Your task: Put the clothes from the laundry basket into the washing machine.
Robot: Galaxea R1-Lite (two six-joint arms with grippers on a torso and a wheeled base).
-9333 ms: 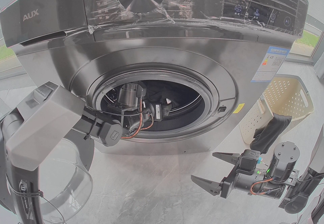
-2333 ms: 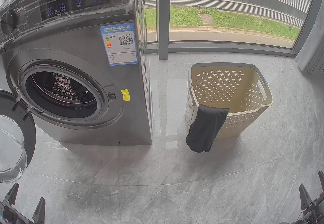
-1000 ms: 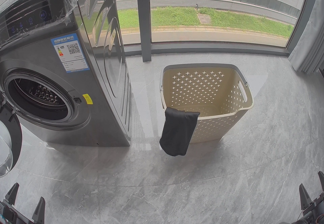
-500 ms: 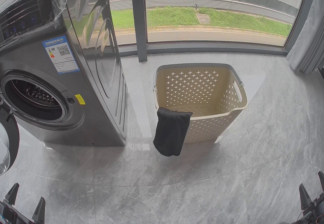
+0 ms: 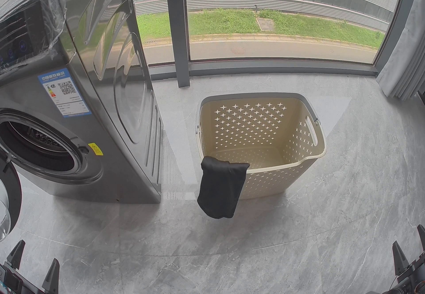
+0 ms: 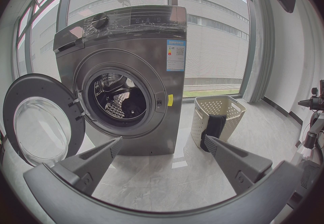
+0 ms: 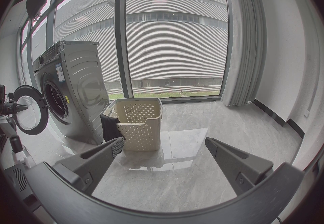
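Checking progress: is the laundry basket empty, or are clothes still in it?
Nearly empty: the laundry basket shows a bare inside, but a black garment hangs over its near rim, mostly outside.

The head view's left edge cuts off the grey front-loading washing machine (image 5: pixel 110 109) and most of its round glass door (image 5: pixel 8 202). The bottom edge leaves just the fingertips of the left claw (image 5: pixel 36 259) and right claw (image 5: pixel 408 241). In the left wrist view, a dark lump (image 6: pixel 130 106) inside the steel drum (image 6: pixel 109 91) is too dim to identify.
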